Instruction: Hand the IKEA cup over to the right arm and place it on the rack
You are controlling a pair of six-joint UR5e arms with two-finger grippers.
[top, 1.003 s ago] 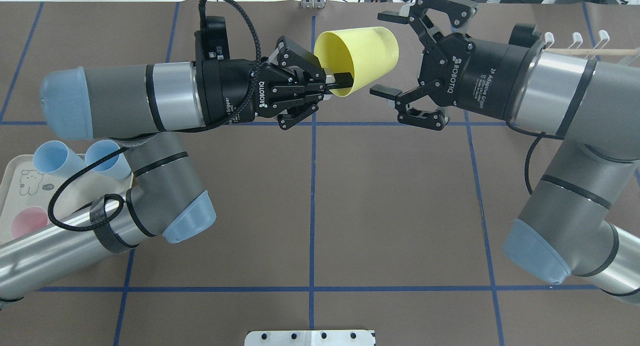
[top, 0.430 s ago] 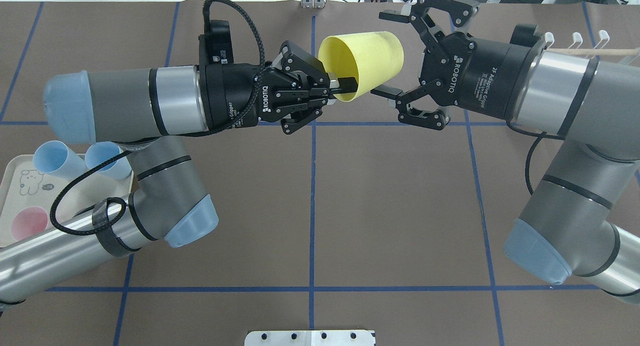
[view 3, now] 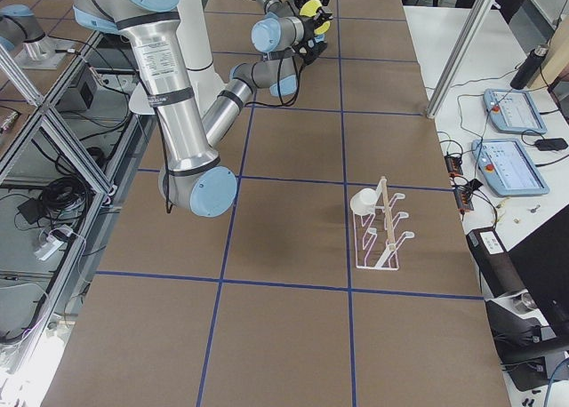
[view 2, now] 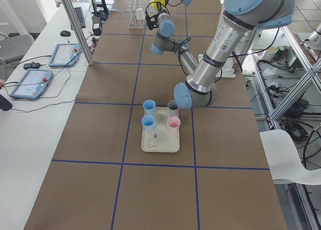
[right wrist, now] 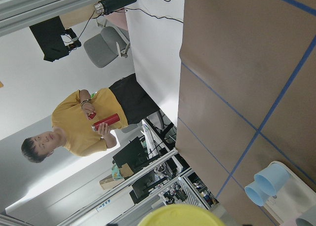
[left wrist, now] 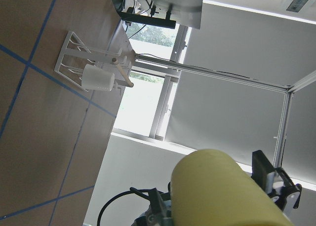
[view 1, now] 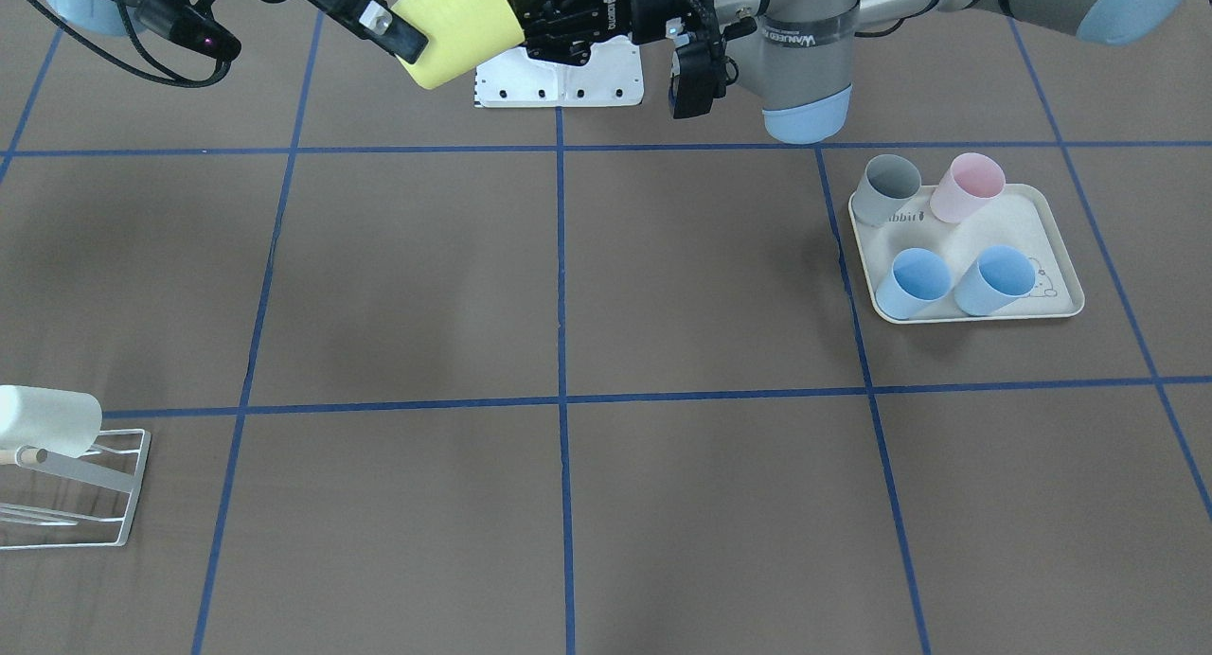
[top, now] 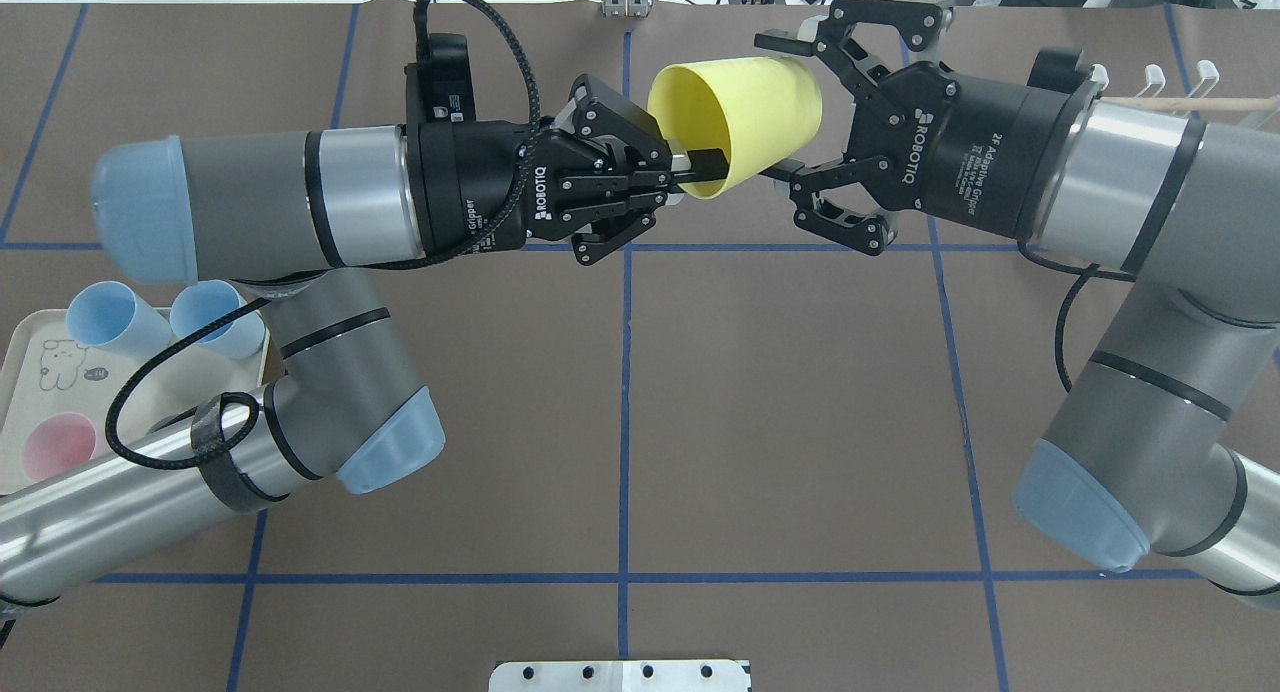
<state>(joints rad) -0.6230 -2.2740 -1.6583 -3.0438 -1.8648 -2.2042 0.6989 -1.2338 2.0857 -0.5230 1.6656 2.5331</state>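
We see the yellow cup (top: pixel 745 112) up in the air, on its side, left gripper (top: pixel 700 164) pinching its rim, one finger inside. Right gripper (top: pixel 780 109) is spread wide around the closed end. Rack (view 3: pixel 384 227) stands well apart on the table (top: pixel 620 422).

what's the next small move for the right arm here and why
Probably close the right gripper on the cup. In the overhead view its open fingers sit on either side of the cup's closed end, so it looks lined up for a grasp. The left gripper is shut on the rim, one finger inside the mouth, so the left should let go only once the right has a grip.
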